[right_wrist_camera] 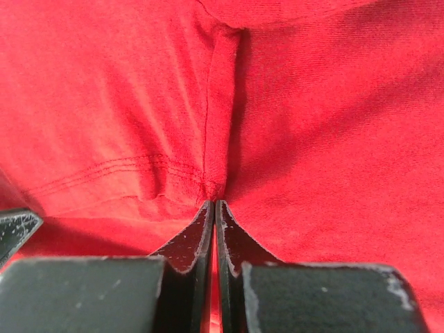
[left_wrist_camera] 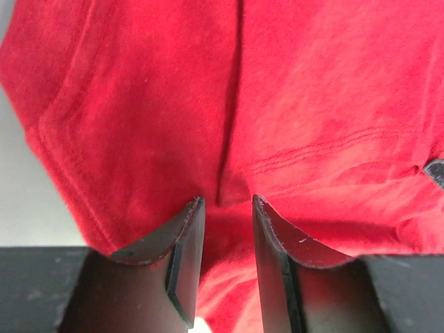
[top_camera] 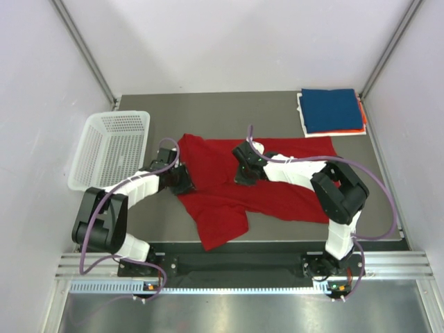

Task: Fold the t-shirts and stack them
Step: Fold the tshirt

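A large bright red t-shirt (top_camera: 222, 208) lies spread and rumpled across the middle of the table. My left gripper (top_camera: 184, 179) is low over its left edge. In the left wrist view it (left_wrist_camera: 227, 201) stands open, with red cloth (left_wrist_camera: 312, 104) under the gap and a raised crease just ahead of the tips. My right gripper (top_camera: 244, 166) sits on the shirt's upper middle. In the right wrist view it (right_wrist_camera: 214, 203) is shut on a pinched ridge of the red cloth (right_wrist_camera: 333, 125). A folded dark blue t-shirt (top_camera: 331, 109) tops a stack at the back right, with orange (top_camera: 357, 130) and white (top_camera: 302, 114) edges showing beneath.
A white mesh plastic basket (top_camera: 111, 149) stands tilted at the table's left side, close to my left arm. Pale walls enclose the table on the left, back and right. Grey table surface (left_wrist_camera: 14, 201) shows beside the shirt's left hem.
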`<state>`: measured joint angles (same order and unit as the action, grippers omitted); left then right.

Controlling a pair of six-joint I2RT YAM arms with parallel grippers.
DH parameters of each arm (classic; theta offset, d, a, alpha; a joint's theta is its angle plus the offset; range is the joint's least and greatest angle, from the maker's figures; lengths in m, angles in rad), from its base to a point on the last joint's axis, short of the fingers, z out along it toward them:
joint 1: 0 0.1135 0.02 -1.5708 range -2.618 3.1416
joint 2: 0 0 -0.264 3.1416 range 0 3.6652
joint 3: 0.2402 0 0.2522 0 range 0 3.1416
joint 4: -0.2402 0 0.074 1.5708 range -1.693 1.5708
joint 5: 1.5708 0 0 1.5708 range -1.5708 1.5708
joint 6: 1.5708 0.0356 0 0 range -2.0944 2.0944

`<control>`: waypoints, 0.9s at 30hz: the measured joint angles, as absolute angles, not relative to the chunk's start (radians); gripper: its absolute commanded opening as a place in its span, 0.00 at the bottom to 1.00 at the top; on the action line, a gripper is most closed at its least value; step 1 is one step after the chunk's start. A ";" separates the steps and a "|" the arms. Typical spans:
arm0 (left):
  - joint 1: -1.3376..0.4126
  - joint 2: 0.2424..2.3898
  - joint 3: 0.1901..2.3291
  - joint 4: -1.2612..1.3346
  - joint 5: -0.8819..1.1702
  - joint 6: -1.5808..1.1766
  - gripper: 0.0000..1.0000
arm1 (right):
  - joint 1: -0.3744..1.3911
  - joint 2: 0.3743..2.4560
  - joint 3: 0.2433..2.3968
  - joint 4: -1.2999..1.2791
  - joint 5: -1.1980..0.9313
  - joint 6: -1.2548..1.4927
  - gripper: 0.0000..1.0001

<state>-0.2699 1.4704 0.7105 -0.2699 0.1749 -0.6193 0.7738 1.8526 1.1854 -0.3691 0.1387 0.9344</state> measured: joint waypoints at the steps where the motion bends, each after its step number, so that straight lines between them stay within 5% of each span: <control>1: -0.270 1.476 0.711 -0.259 0.179 -0.621 0.38 | 0.774 1.853 1.185 -0.366 0.138 0.934 0.00; 4: -0.271 1.485 0.711 -0.232 0.185 -0.623 0.37 | 0.774 1.853 1.185 -0.361 0.137 0.929 0.00; 11: -0.271 1.499 0.713 -0.227 0.183 -0.625 0.00 | 0.774 1.852 1.185 -0.359 0.137 0.925 0.00; 27: -0.290 1.496 0.832 -0.333 0.166 -0.661 0.00 | 0.774 1.846 1.185 -0.360 0.137 0.916 0.00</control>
